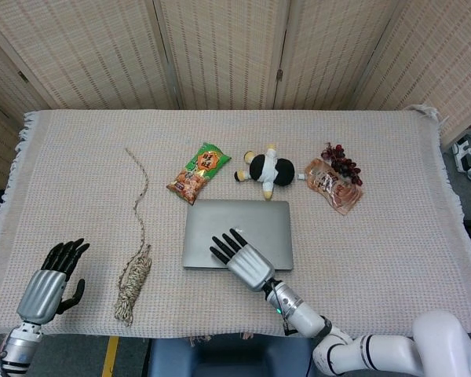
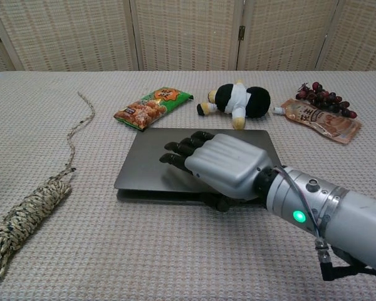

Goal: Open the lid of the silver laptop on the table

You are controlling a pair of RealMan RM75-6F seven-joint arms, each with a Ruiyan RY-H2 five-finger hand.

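Note:
The silver laptop (image 1: pixel 247 222) (image 2: pixel 144 162) lies at the table's near middle, its lid tilted up a little at the front edge, with a dark gap above the base (image 2: pixel 151 195). My right hand (image 1: pixel 242 260) (image 2: pixel 224 164) grips that front edge of the lid. Its fingers lie flat on top and the thumb is tucked under the rim. My left hand (image 1: pixel 53 279) hovers over the near left corner of the table, fingers spread and holding nothing; the chest view does not show it.
A coiled rope (image 1: pixel 135 275) (image 2: pixel 31 207) lies left of the laptop. Behind the laptop sit a green snack bag (image 1: pixel 200 173) (image 2: pixel 153 106), a black-and-white plush (image 1: pixel 265 169) (image 2: pixel 241 99), grapes (image 1: pixel 341 161) (image 2: pixel 323 95) and an orange pouch (image 1: pixel 332 186) (image 2: pixel 323 122). A folding screen closes the back.

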